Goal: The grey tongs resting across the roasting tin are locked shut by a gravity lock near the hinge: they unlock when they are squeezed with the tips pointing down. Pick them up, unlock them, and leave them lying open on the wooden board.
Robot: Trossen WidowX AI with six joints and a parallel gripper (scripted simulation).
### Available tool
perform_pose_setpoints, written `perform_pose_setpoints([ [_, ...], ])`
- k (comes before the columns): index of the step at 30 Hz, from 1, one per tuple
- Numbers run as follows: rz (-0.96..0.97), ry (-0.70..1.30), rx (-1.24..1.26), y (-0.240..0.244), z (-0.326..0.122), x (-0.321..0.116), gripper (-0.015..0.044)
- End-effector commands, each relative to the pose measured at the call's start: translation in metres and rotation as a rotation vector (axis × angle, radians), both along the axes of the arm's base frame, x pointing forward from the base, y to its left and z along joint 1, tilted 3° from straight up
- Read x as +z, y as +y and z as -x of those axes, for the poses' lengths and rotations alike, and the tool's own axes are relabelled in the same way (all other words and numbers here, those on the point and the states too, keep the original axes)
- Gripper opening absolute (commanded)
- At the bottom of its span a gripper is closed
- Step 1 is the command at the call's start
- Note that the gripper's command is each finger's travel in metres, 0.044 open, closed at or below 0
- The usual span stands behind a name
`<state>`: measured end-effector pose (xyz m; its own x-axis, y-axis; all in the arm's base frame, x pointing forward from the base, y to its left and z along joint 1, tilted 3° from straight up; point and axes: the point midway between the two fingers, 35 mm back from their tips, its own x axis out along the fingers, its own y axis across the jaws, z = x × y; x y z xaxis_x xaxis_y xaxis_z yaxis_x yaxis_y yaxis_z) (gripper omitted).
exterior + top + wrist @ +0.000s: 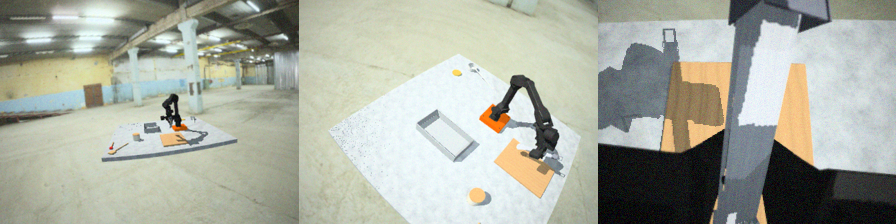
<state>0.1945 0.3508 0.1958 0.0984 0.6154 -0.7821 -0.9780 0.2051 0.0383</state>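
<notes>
My gripper (537,154) (744,136) is shut on the grey tongs (753,145). It holds them above the wooden board (517,166) (169,140) (796,110). In the top view a pale end (520,146) of the tongs shows over the board, and the looped end (560,158) reaches past its right edge. The loop end looks higher than the other end. In the wrist view the tongs show as one narrow bar with a dark, wider end at the top; whether their arms are apart is unclear. The roasting tin (446,135) (152,130) has nothing across it.
The arm stands on its orange base plate (496,128) (180,128), beside the tin. A cylinder (477,196) (136,137) with a wood-coloured top stands near the board. A yellow disc (457,72) lies at the back. A wooden spoon (112,152) and a small red-ended thing (111,148) lie at front left.
</notes>
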Motion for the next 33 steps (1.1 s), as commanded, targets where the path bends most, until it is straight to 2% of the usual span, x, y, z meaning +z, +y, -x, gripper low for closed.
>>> perform_pose_setpoints([
  [1,0.054,-0.004,0.006,0.003,-0.001,0.001,-0.015],
  [33,0.535,0.018,0.064,-0.006,0.012,-0.008,-0.015],
])
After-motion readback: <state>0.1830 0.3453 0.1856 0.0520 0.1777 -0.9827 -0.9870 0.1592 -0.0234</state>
